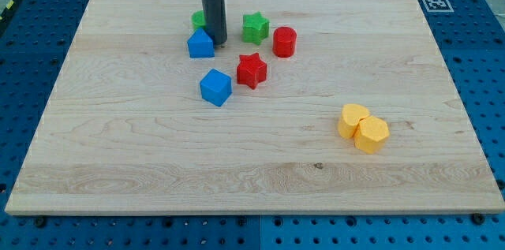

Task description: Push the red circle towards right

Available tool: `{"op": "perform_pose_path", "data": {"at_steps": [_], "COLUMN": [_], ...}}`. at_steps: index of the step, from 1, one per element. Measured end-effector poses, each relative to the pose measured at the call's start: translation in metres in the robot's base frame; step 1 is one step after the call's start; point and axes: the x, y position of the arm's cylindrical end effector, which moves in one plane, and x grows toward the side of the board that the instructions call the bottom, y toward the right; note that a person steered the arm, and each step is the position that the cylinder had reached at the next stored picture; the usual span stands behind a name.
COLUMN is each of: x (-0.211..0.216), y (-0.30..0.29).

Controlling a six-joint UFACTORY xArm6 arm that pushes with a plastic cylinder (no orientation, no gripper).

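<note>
Eight blocks lay on the wooden bench [158, 163], with the red circle [285, 42] as the landmark near the view's top. No pincer showed, so its state could not be told; my tip [218, 42] stood well to the circle's left, just right of the blue house-shaped block [201, 44]. A green block [198, 20] was mostly hidden behind the rod. The green star [255, 27] sat just left of the circle, the red star [252, 70] and blue cube [215, 87] below-left, and two touching yellow blocks [363, 127], shapes unclear, far below-right.
</note>
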Motion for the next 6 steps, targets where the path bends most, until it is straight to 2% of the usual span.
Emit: {"op": "perform_pose_path", "data": {"at_steps": [1, 3, 6], "x": [0.016, 0.017, 0.016], "y": [-0.014, -0.01, 0.054]}}
